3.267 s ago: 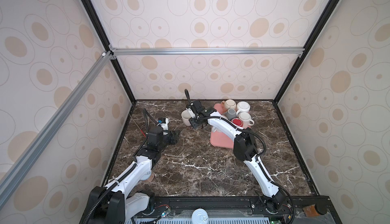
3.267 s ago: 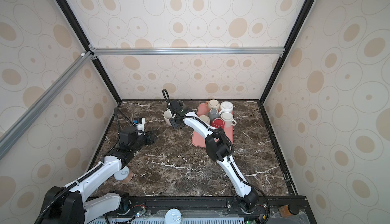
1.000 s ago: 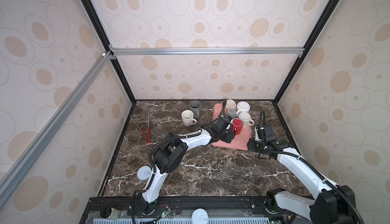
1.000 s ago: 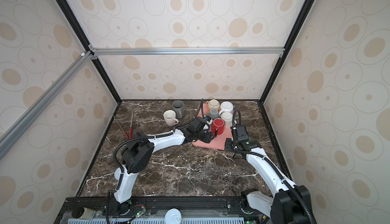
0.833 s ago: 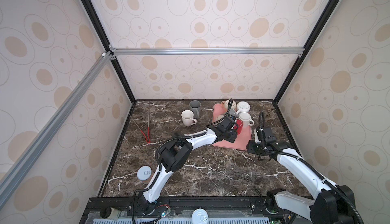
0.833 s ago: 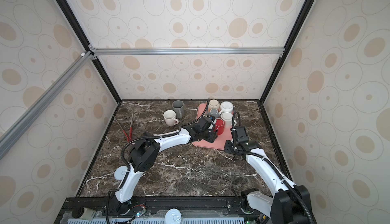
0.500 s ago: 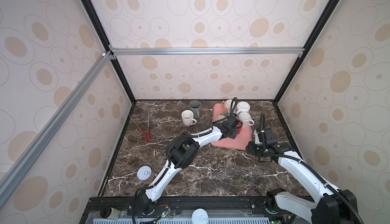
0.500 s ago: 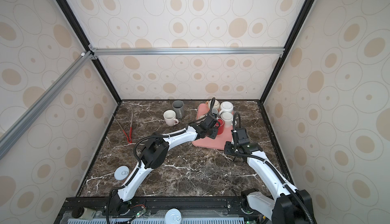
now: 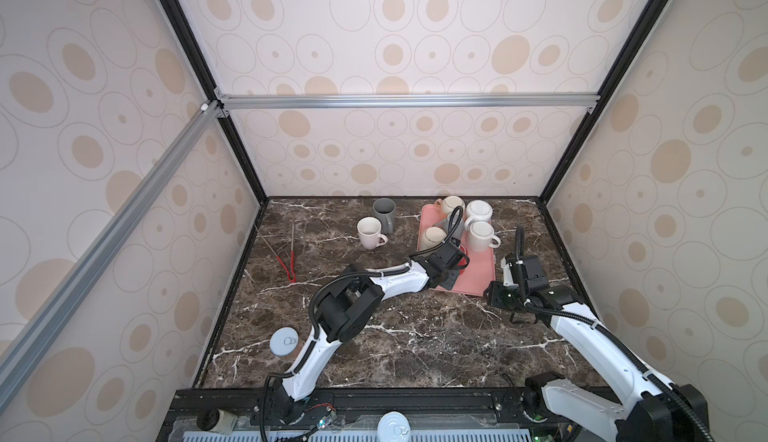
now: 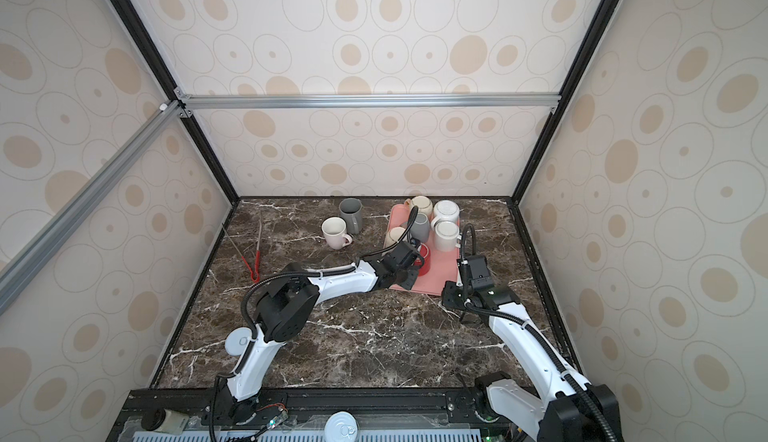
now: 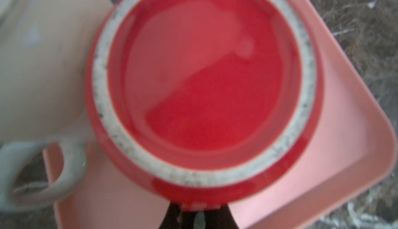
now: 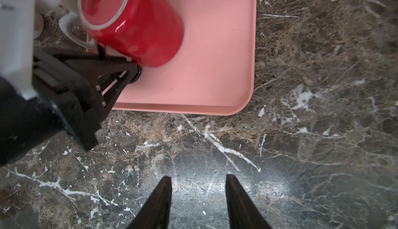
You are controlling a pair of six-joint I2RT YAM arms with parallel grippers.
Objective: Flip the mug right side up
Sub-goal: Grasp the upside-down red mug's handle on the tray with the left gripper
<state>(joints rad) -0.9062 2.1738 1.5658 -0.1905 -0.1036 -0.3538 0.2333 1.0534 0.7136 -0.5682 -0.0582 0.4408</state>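
The red mug stands bottom up near the front of the pink tray. Its unglazed base ring faces the left wrist camera. My left gripper reaches across from the left and is shut on the red mug at its handle side. A sliver of red shows between the jaws. In the right wrist view the red mug leans, with the left gripper at its lower side. My right gripper hovers open over bare marble just in front of the tray's corner, holding nothing.
Several more mugs sit bottom up at the back of the tray; a beige mug touches the red one. A white mug and a grey mug stand upright left of the tray. Red-tipped sticks lie far left, a round lid front left.
The left gripper moved onto the tray and its jaws closed on the red mug. The right arm moved back to the right, in front of the tray.
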